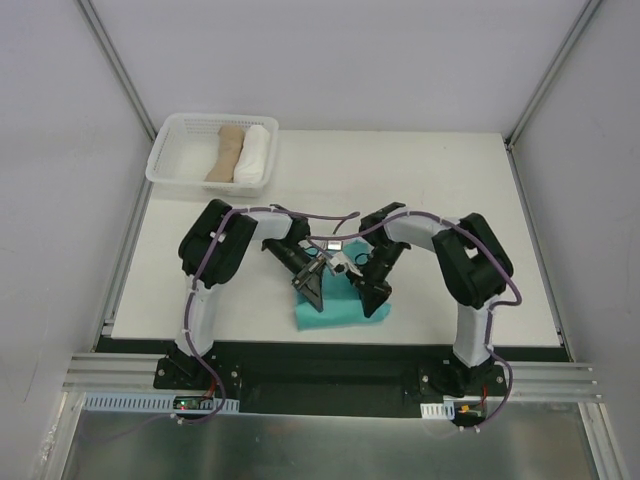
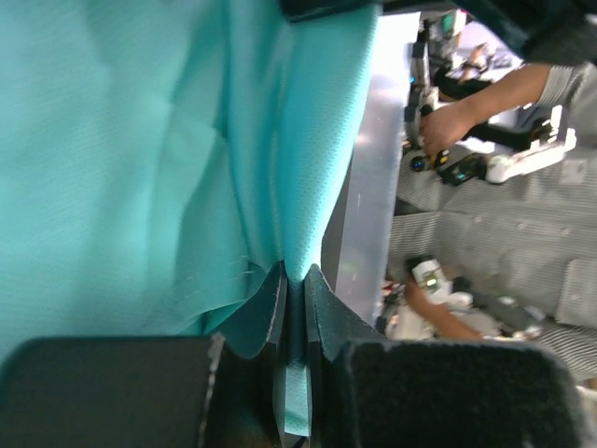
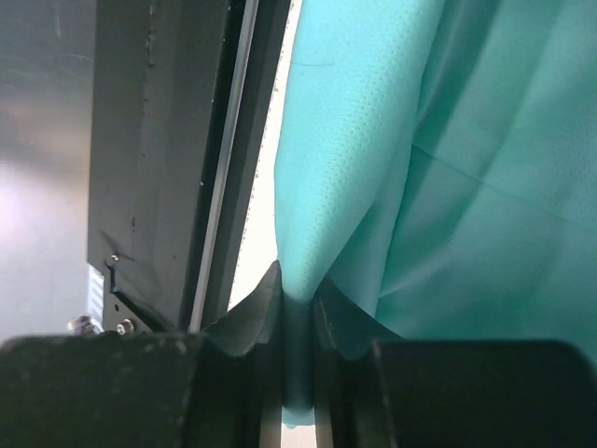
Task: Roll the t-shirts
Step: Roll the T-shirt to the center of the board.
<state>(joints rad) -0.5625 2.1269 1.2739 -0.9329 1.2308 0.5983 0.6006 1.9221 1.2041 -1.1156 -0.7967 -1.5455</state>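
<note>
The teal t-shirt (image 1: 340,308) lies bunched near the front edge of the white table, under both grippers. My left gripper (image 1: 313,291) is shut on a fold of the teal cloth (image 2: 308,187); the cloth runs between its fingers (image 2: 269,308). My right gripper (image 1: 370,297) is shut on another fold of the same shirt (image 3: 354,140), pinched between its fingers (image 3: 261,313). The shirt's neck tag does not show. A tan roll (image 1: 226,153) and a white roll (image 1: 254,152) lie side by side in the basket.
A white plastic basket (image 1: 165,160) stands at the table's far left corner. The black front rail (image 1: 330,365) and the arm bases run along the near edge. Grey walls close in the left, right and back.
</note>
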